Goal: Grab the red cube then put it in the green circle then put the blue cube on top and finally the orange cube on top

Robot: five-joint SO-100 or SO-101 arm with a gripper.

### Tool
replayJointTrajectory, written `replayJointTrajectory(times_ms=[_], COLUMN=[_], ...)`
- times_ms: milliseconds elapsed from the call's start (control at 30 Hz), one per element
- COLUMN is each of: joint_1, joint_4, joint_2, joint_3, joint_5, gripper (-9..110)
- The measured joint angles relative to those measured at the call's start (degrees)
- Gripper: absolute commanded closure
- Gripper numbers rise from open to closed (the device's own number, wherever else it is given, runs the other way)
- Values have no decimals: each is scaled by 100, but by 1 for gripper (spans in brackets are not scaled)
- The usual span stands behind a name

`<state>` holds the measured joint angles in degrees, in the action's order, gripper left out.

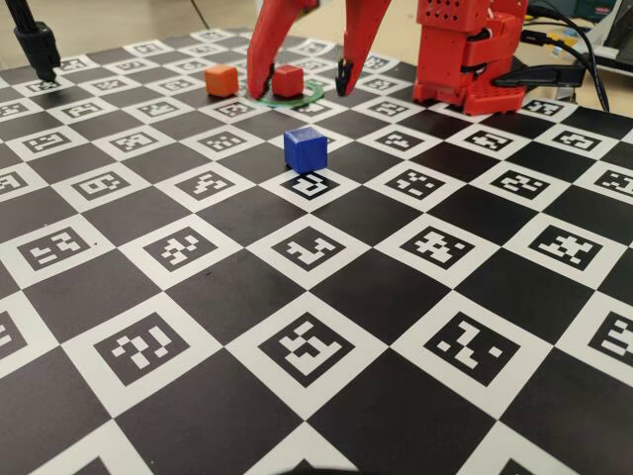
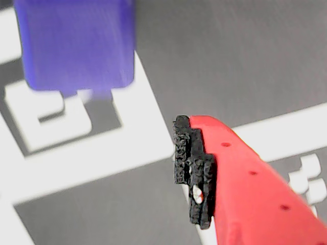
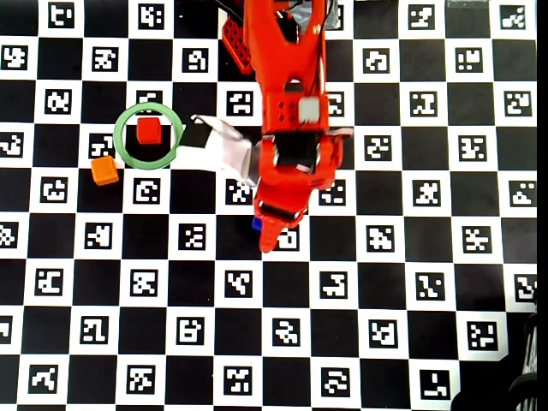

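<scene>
Overhead view: red cube [image 3: 149, 130] seen inside green circle [image 3: 148, 135], upper left; orange cube [image 3: 105, 170] just outside ring, lower left. Blue cube [image 3: 257, 224] mostly hidden under gripper [image 3: 267, 240] at frame centre. Jaw state cannot be told.

cube [image 3: 149, 130] inside ring [image 3: 121, 150], second cube [image 3: 104, 171] just outside ring

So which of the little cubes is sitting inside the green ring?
The red cube. It sits inside the green ring, while the orange cube rests just outside the ring and the blue cube stands apart, on the checkered board.
</scene>
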<state>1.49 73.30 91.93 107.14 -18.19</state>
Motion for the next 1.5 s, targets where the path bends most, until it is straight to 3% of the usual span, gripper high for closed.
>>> replayJointTrajectory(times_ms=[533, 1500], joint_1=[44, 229], joint_4=[-932, -1195], joint_2=[-519, -712], joint_3=[475, 475], joint_5=[114, 272], gripper=[57, 64])
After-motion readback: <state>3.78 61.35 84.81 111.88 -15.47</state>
